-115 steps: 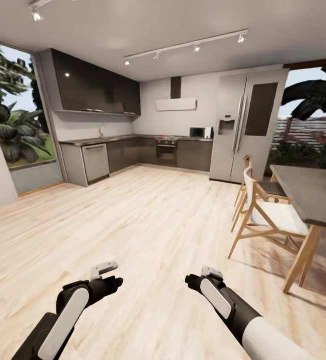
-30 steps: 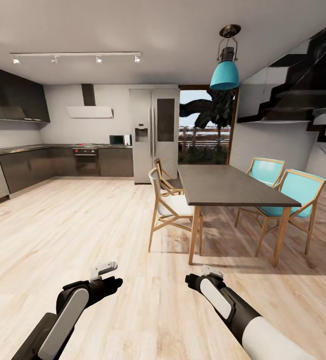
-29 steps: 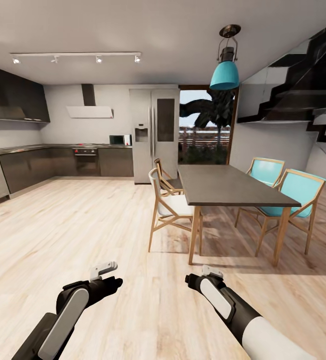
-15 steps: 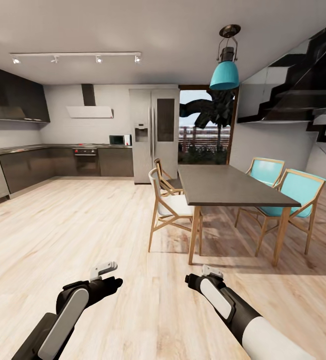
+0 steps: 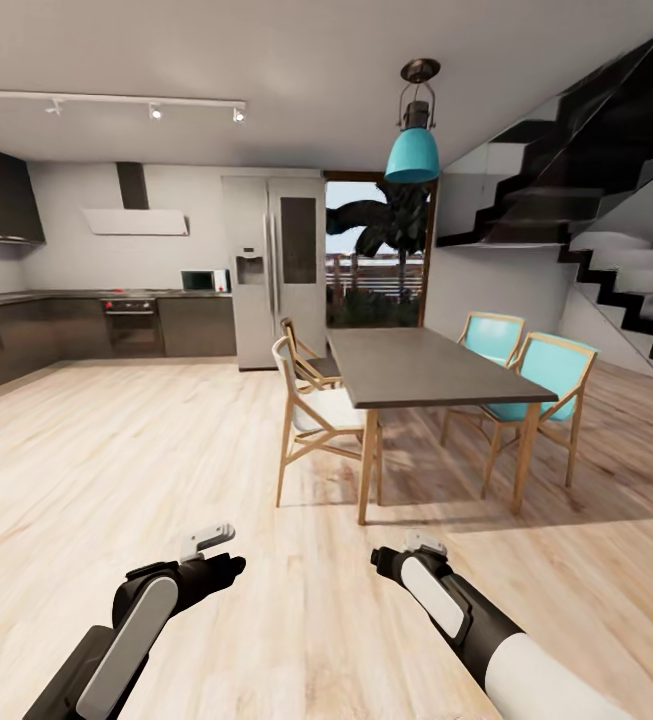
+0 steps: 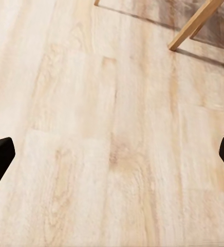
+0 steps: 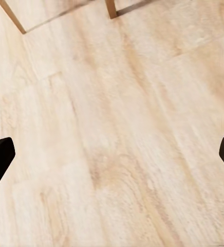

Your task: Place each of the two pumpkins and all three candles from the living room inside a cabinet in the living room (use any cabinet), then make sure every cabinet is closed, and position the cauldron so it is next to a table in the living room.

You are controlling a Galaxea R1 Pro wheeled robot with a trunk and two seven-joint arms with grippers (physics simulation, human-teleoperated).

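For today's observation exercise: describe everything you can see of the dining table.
The dining table is a long rectangle with a thin, matte dark-grey top on light wooden legs, standing level on the pale plank floor. Its top looks bare. Two wooden chairs, one with a white seat and one with a dark seat, sit along one long side, two turquoise chairs along the other. A teal pendant lamp hangs above.

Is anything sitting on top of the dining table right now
No, the dining table shows a bare dark top in the head view, with chairs around it.

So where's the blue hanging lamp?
In the head view, the blue pendant lamp hangs from the ceiling above the dining table, right of the fridge.
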